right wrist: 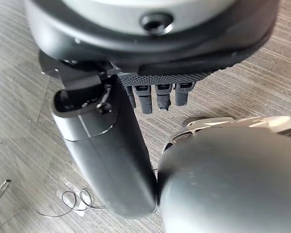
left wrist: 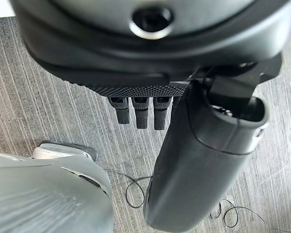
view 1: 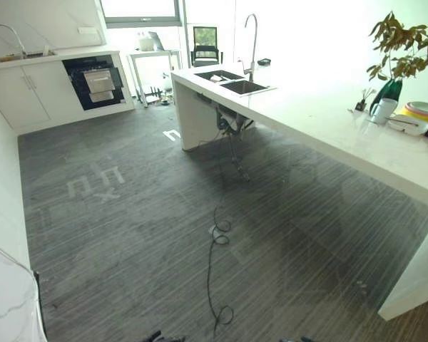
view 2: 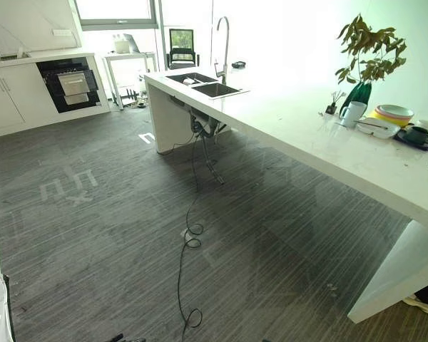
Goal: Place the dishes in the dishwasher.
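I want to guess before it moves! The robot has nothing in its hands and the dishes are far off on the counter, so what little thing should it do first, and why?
Probably step toward the dishes at the right end of the counter. The left hand and right hand hang open over the floor holding nothing, and the stack lies too far to reach.

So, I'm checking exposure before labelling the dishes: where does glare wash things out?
Left eye view: the window is blown white and the countertop glares past the sink. Right eye view: same glare, yet the stacked dishes by the plant stay readable. Wrist views: floor evenly lit, no glare.
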Controlling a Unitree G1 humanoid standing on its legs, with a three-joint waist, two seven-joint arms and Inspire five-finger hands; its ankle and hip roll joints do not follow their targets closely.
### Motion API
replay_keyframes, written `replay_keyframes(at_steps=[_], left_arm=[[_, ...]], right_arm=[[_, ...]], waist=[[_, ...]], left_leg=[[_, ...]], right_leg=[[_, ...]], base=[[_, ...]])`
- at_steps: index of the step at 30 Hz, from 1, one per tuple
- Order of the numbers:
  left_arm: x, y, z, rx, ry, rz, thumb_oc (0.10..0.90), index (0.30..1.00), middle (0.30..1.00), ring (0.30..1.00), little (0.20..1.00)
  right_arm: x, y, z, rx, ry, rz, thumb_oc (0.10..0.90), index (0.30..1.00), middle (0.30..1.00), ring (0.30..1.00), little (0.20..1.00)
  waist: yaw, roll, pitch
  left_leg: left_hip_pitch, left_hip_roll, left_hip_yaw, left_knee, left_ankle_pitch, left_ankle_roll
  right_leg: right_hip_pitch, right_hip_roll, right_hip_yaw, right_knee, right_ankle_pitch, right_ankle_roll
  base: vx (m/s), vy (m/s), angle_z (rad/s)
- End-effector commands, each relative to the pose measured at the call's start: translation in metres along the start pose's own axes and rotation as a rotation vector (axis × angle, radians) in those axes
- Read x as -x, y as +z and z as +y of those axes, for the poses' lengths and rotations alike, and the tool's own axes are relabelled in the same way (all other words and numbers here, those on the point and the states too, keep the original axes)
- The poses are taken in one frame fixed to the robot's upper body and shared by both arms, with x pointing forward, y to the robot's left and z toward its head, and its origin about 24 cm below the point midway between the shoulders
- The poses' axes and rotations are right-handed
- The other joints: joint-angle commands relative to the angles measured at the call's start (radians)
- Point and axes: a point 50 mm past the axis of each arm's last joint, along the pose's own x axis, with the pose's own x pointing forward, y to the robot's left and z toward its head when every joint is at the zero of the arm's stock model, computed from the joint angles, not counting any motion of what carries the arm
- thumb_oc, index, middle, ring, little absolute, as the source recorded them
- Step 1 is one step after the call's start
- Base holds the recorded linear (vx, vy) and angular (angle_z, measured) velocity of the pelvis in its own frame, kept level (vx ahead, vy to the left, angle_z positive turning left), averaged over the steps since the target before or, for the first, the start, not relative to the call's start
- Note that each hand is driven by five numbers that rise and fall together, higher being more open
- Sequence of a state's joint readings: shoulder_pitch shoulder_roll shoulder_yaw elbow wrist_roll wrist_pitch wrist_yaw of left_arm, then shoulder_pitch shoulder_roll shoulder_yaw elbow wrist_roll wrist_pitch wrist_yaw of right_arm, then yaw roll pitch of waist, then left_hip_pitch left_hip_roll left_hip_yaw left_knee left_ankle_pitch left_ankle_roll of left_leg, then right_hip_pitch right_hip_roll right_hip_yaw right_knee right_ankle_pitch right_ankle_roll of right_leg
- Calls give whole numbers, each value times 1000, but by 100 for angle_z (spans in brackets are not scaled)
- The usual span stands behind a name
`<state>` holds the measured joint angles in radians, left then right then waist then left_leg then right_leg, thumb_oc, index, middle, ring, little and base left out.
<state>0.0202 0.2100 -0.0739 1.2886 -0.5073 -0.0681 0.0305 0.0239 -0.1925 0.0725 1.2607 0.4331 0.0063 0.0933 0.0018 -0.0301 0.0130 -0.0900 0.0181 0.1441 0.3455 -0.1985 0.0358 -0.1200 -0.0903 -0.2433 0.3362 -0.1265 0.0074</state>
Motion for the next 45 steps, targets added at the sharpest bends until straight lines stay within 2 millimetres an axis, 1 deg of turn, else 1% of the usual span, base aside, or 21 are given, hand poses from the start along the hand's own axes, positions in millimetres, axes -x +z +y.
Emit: replay_keyframes(at_steps=[1, 11, 13, 17, 20, 24, 27, 28, 29, 31, 33, 34, 35, 36, 39, 40, 41, 42, 43, 44, 45], left_arm=[[-2, 24, -7, -1, -35, -96, 800, 900, 900, 900, 900], [-2, 25, -6, 17, -32, -97, 800, 900, 900, 900, 900], [-2, 27, -7, 16, -33, -105, 800, 900, 900, 900, 900], [-2, 29, -7, 21, -31, -106, 800, 900, 900, 900, 900], [-2, 28, -6, 20, -32, -104, 800, 900, 900, 900, 900], [-3, 28, -8, 26, -33, -104, 800, 900, 900, 900, 900], [-2, 32, -9, 35, -33, -124, 800, 900, 900, 900, 900], [-2, 35, -8, 74, -39, -146, 800, 900, 900, 900, 900], [-1, 49, -10, 126, -68, -217, 800, 900, 900, 900, 900], [1, 64, -15, 148, -97, -285, 800, 900, 900, 900, 900], [7, 85, -22, 170, -137, -380, 800, 900, 900, 900, 900], [8, 87, -22, 175, -144, -395, 800, 900, 900, 900, 900], [16, 105, -27, 204, -177, -480, 800, 900, 900, 900, 900], [26, 117, -28, 227, -214, -569, 800, 900, 900, 900, 900], [43, 134, -26, 257, -263, -703, 800, 900, 900, 900, 900], [56, 144, -28, 289, -305, -786, 800, 900, 900, 900, 900], [63, 151, -29, 280, -320, -828, 800, 900, 900, 900, 900], [69, 157, -29, 270, -340, -878, 800, 900, 900, 900, 900], [74, 162, -31, 275, -360, -911, 800, 900, 900, 900, 900], [77, 165, -31, 279, -369, -938, 800, 900, 900, 900, 900], [79, 167, -31, 288, -378, -955, 800, 900, 900, 900, 900]], right_arm=[[0, 5, -6, 49, -22, 1, 800, 900, 900, 900, 900], [0, 7, -6, 66, -22, -11, 800, 900, 900, 900, 900], [0, 15, -8, 82, -62, -75, 800, 900, 900, 900, 900], [0, 19, -9, 60, -66, -112, 800, 900, 900, 900, 900], [1, 28, -8, 86, -85, -173, 800, 900, 900, 900, 900], [1, 32, -5, 115, -84, -212, 800, 900, 900, 900, 900], [1, 32, -4, 55, -39, -205, 800, 900, 900, 900, 900], [1, 34, -3, 34, -9, -220, 800, 900, 900, 900, 900], [2, 47, 3, 8, 50, -278, 800, 900, 900, 900, 900], [5, 62, 10, -21, 93, -345, 800, 900, 900, 900, 900], [12, 87, 22, -30, 147, -456, 800, 900, 900, 900, 900], [13, 89, 23, -34, 154, -472, 800, 900, 900, 900, 900], [24, 111, 33, -40, 197, -568, 800, 900, 900, 900, 900], [39, 127, 43, -42, 252, -671, 800, 900, 900, 900, 900], [58, 139, 47, -64, 327, -780, 800, 900, 900, 900, 900], [73, 151, 50, -38, 357, -869, 800, 900, 900, 900, 900], [81, 159, 51, -19, 367, -916, 800, 900, 900, 900, 900], [89, 167, 52, 1, 374, -967, 800, 900, 900, 900, 900], [94, 172, 52, 12, 379, -1005, 800, 900, 900, 900, 900], [98, 176, 51, 19, 384, -1035, 800, 900, 900, 900, 900], [101, 179, 50, 23, 386, -1059, 800, 900, 900, 900, 900]], waist=[[-11, 20, 27], [-10, 20, 31], [-12, 17, 35], [-14, 15, 38], [-15, 14, 40], [-18, 15, 41], [-17, 15, 44], [-18, 15, 46], [-18, 14, 50], [-16, 12, 56], [-12, 11, 66], [-12, 11, 67], [-10, 9, 76], [-6, 7, 86], [-4, 3, 95], [4, -3, 120], [14, -15, 141], [30, -37, 170], [41, -50, 193], [42, -45, 212], [36, -27, 226]], left_leg=[[11, -2, 21, -46, -46, -64], [10, -5, 19, -46, -46, -63], [11, -6, 21, -46, -47, -62], [10, -5, 23, -46, -48, -62], [11, -6, 23, -46, -48, -62], [9, -4, 25, -46, -47, -62], [8, -3, 26, -46, -46, -63], [9, -4, 25, -46, -45, -64], [10, -3, 23, -46, -44, -66], [9, -2, 21, -46, -43, -66], [6, -3, 14, -46, -39, -66], [6, -3, 13, -46, -39, -65], [3, -3, 7, -46, -37, -64], [2, -1, 5, -46, -35, -65], [15, 6, 10, -46, -33, -66], [31, 21, 31, -46, 4, -74], [31, 25, 42, -46, 62, -84], [19, 11, 40, -46, 150, -98], [-7, 7, 34, -46, 235, -114], [-38, 22, 39, -46, 267, -120], [-71, 51, 54, -46, 259, -120]], right_leg=[[80, 7, 36, -36, -89, 83], [78, 7, 39, -36, -87, 84], [77, 7, 40, -36, -84, 86], [74, 8, 43, -36, -82, 87], [74, 10, 45, -36, -81, 87], [71, 11, 47, -36, -79, 89], [71, 11, 45, -36, -78, 88], [74, 14, 45, -36, -80, 86], [77, 17, 44, -36, -81, 82], [76, 20, 44, -36, -81, 79], [73, 22, 44, -36, -78, 75], [73, 23, 43, -36, -78, 75], [68, 24, 43, -36, -76, 72], [66, 23, 31, -36, -74, 71], [66, 28, 19, -36, -76, 64], [67, 26, 14, -36, -74, 50], [71, 16, 13, -36, -72, 42], [77, 0, 15, -36, -70, 31], [82, -6, 23, -36, -70, 21], [86, 2, 28, -36, -70, 17], [94, 22, 32, -36, -74, 18]], base=[[0, 0, 0], [0, 0, 0], [0, 0, 0], [-5, 2, 1], [0, 0, 0], [0, 0, 0], [0, 0, 0], [42, -60, 2], [45, -67, 4], [20, -67, 4], [-6, -69, 4], [-22, -88, 8], [-31, -125, 13], [-24, -153, 10], [13, -114, 8], [7, -132, 5], [-4, -170, 3], [1, -161, 1], [1, -130, 0], [41, -42, -3], [174, 82, 17]])
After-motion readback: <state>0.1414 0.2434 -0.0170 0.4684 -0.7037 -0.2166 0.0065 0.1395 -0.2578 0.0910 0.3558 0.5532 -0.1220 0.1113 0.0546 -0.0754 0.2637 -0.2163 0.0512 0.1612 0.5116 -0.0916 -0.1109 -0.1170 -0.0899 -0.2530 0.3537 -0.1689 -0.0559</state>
